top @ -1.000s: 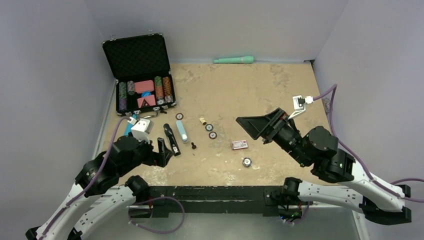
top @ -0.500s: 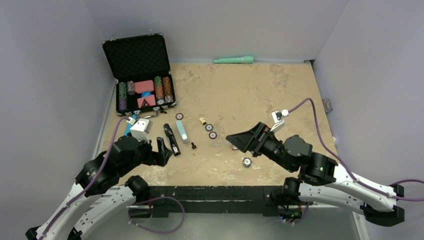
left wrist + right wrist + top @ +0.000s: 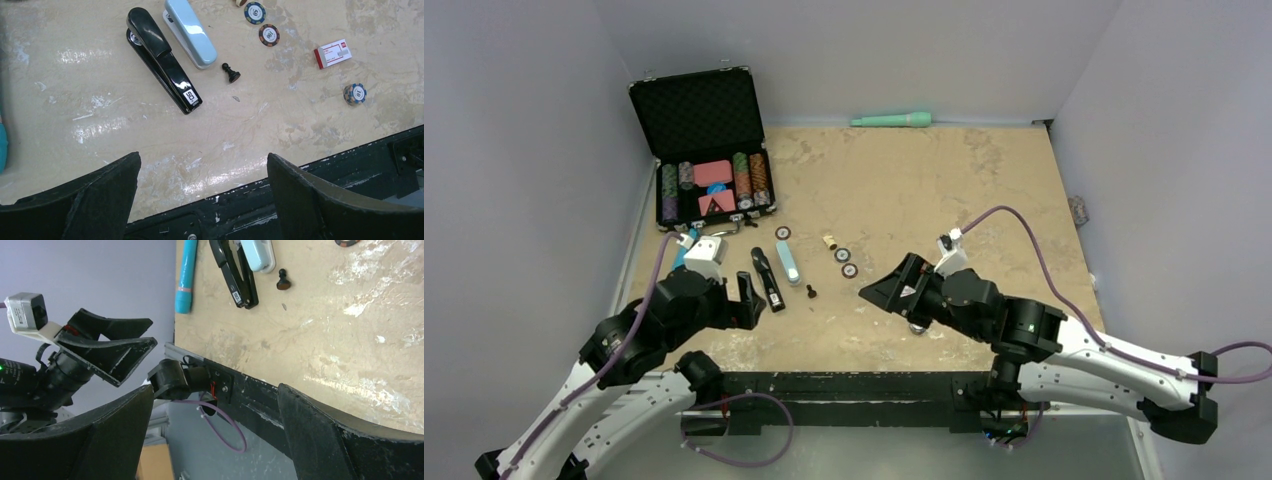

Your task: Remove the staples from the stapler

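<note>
A black stapler (image 3: 767, 280) lies shut on the table, with a light blue stapler (image 3: 789, 266) just to its right. Both also show in the left wrist view, the black one (image 3: 162, 60) and the blue one (image 3: 190, 31), and in the right wrist view (image 3: 235, 272). No loose staples show in any view. My left gripper (image 3: 749, 300) is open and empty, near the black stapler's near end (image 3: 202, 160). My right gripper (image 3: 886, 288) is open and empty, right of the staplers, and looks towards the near table edge (image 3: 215, 395).
A small red-and-white staple box (image 3: 332, 53), three poker chips (image 3: 269, 35) and a black chess pawn (image 3: 230, 74) lie right of the staplers. An open black chip case (image 3: 709, 150) stands at the back left. A cyan marker (image 3: 186, 275) lies at the left, and a green tube (image 3: 891, 120) at the back wall.
My right arm has swung left and down towards the near edge, and its gripper now covers the staple box in the top view. The left arm has barely moved.
</note>
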Controlling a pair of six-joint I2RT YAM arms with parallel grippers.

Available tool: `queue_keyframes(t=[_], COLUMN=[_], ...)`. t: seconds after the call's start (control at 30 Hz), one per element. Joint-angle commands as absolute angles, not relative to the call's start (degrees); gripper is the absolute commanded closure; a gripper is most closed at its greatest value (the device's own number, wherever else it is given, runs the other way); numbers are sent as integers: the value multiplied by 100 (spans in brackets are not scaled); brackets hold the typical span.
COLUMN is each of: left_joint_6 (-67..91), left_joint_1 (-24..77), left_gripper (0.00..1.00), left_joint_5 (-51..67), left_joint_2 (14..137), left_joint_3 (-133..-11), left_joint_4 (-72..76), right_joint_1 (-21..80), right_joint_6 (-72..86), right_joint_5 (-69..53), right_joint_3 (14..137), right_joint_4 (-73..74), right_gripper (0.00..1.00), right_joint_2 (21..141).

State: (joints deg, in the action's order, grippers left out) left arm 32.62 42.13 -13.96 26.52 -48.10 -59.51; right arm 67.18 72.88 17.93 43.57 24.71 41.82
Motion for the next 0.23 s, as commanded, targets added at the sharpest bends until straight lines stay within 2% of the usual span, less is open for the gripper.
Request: queue_keyframes(t=[0.0,0.2], left_joint_6=[3398,3396], left_joint_1=[4193,4193], left_gripper=[0,0], left_joint_5=[-1541,-1572], left_joint_2=[2689,2669], left_joint_3=[-4928,-4941], left_joint_4=[-5953,-5980], right_joint_1=[6732,6726], right_joint_6=[7450,7152], right_joint_5=[1617,1592], right_joint_3=[4402,4629], right_joint_4=[2409,2413], right_gripper=[1,1], right_joint_2=[4187,4364])
